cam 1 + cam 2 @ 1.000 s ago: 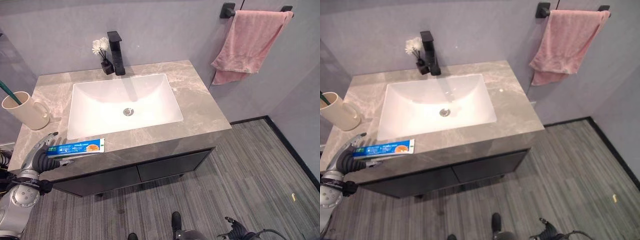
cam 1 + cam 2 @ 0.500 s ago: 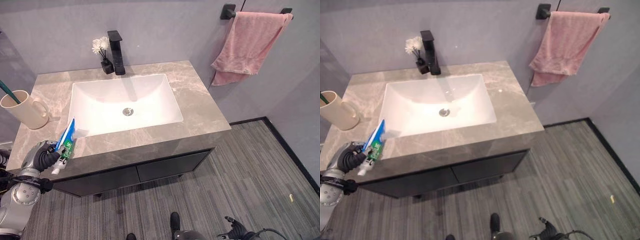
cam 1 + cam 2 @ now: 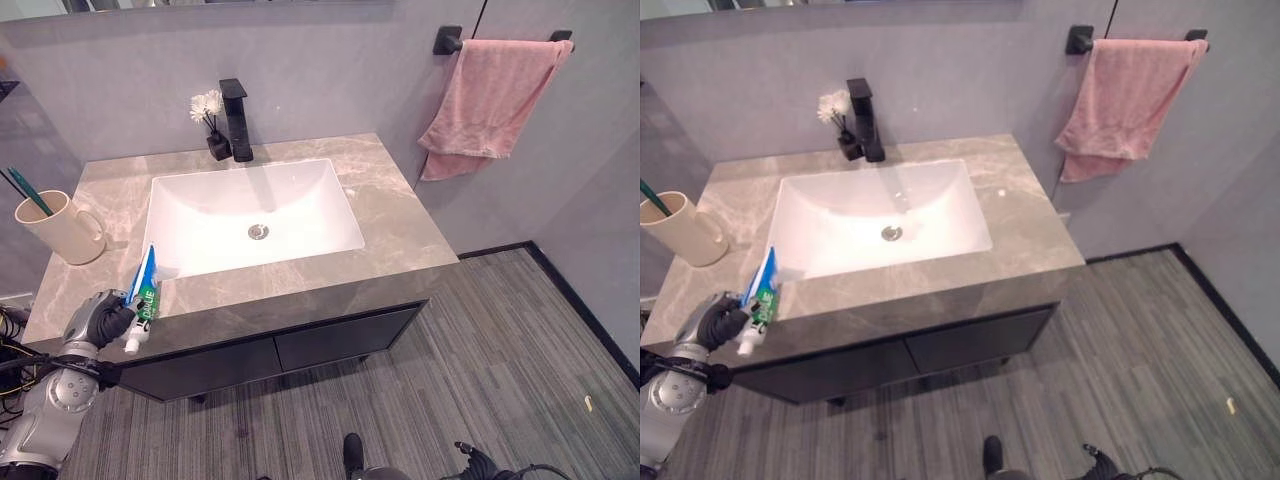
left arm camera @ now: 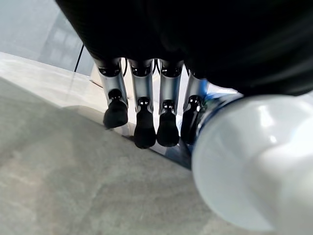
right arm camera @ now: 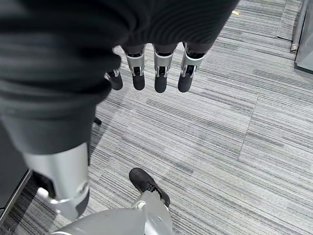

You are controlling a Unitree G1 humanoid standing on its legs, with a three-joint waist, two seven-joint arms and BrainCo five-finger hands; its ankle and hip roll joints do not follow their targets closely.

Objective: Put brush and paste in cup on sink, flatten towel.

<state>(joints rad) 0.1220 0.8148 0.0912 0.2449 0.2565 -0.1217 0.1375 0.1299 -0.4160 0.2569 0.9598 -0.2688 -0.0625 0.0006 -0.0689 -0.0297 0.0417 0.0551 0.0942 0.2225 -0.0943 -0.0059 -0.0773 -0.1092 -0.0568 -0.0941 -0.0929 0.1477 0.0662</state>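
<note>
Left hand (image 3: 103,318) grasping toothpaste tube (image 3: 143,296) | print reads DARLIE | right hand (image 5: 146,73) relaxed over floor

The left robot hand (image 3: 100,318) is in the lower left of the frame, at the end of its silver arm. Its fingers (image 4: 145,128) are curled tight around the paste (image 3: 143,296). The right robot hand (image 5: 151,63) hangs low over the floor (image 5: 234,147), its fingers loose and straight, holding nothing.
</note>
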